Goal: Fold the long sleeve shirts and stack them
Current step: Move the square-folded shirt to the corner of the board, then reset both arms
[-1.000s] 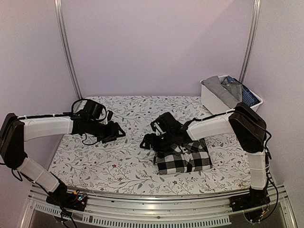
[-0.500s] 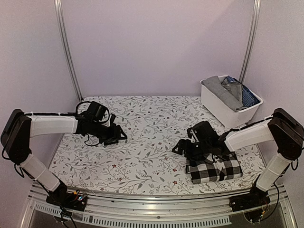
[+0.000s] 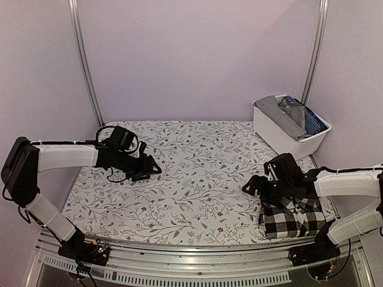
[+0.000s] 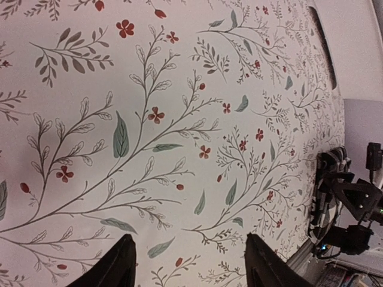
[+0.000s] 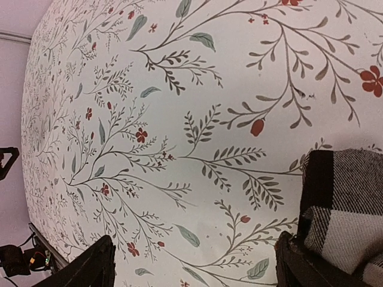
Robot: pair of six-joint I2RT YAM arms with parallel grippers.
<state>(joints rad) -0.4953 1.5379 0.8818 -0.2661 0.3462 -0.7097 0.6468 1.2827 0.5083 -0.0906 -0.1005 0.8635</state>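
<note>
Floral table (image 3: 191, 149): folded check shirt (image 3: 293, 220) beside spread right hand (image 3: 248, 186).

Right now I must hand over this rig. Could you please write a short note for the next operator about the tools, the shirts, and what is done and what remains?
Left tool: open, empty, above the table on its left side.
Right tool: open, empty, right beside the checked shirt.
Checked shirt: folded, lying at the table's near right corner.
Done: one shirt folded.
Left: the grey shirt and blue patterned cloth lie unfolded in the white bin; fold them and stack them on the checked one.
</note>
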